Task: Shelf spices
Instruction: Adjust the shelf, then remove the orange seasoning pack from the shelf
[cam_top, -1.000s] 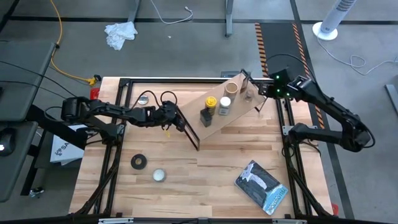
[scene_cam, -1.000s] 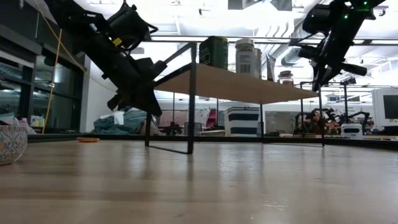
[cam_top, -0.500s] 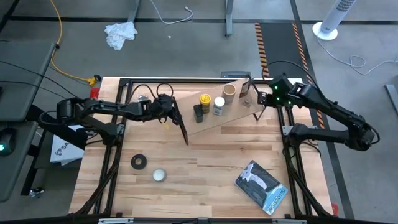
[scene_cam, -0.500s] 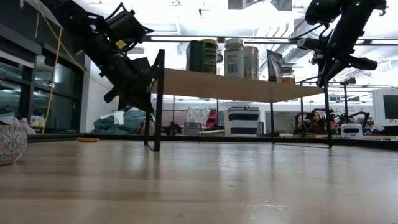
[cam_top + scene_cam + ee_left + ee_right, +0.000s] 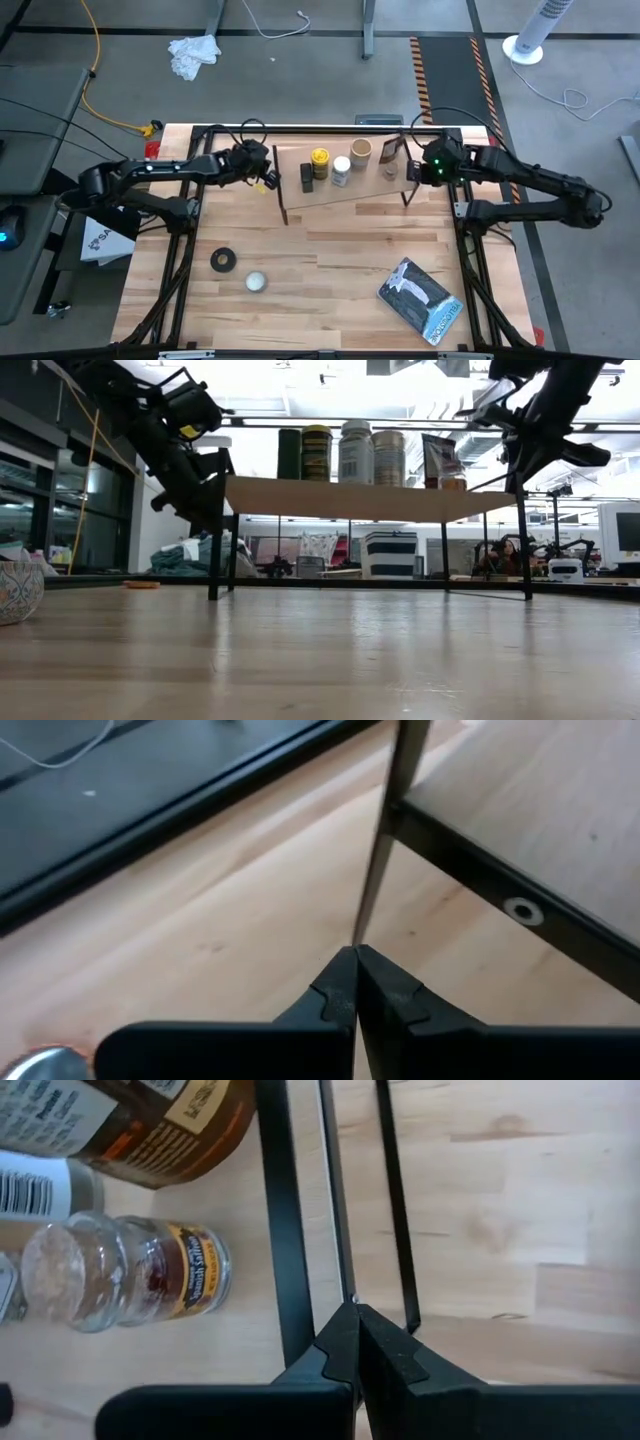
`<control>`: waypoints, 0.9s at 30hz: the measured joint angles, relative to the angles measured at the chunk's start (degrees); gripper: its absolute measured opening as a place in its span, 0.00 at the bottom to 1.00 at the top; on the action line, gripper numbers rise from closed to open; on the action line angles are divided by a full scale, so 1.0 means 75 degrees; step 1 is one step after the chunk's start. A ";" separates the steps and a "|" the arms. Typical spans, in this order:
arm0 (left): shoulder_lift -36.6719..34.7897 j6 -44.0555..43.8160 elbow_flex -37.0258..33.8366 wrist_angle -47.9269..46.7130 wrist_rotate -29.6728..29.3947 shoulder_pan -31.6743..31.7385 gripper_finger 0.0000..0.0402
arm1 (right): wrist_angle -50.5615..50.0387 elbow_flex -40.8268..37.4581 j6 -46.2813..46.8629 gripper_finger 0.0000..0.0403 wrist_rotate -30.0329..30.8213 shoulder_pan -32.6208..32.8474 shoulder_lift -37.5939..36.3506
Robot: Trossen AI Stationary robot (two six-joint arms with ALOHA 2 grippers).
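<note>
Wooden table [image 5: 330,290] w/ black frame carries a low shelf [image 5: 365,185] near its far edge: light wood plank top on thin black wire legs, standing level in the low view. On the plank, in a row: dark bottle [image 5: 306,178], yellow-lidded jar [image 5: 320,161], white-capped bottle [image 5: 341,171], tan-lidded jar [image 5: 361,151], flat brown packet [image 5: 386,151], tiny jar [image 5: 392,170] (glass, lying close to the plank's right end in the right wrist view). Directly on the tabletop: black tape roll [image 5: 223,260], small round silvery tin [image 5: 256,282] just beside it, another tin [image 5: 232,158] near the far left corner, and a blue-grey packet [image 5: 420,296] toward the near right.
</note>
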 joint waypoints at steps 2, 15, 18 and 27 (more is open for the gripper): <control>-0.0038 0.0137 0.0000 -0.0006 -0.0002 0.0123 0.00 | 0.0018 0.0000 0.0238 0.00 0.0067 0.0294 0.0002; -0.0055 0.1239 0.0015 -0.0123 0.0004 0.0784 0.00 | 0.0210 0.0000 0.1716 0.00 0.0824 0.1662 0.0048; -0.0060 0.1296 0.0015 -0.0254 0.0000 0.0887 0.00 | 0.0240 0.0010 0.1907 0.00 0.0992 0.1912 0.0156; -0.0860 0.2182 0.0006 -0.1329 0.0188 0.0936 0.00 | -0.0466 0.0032 0.1853 0.00 0.1513 0.2131 0.0041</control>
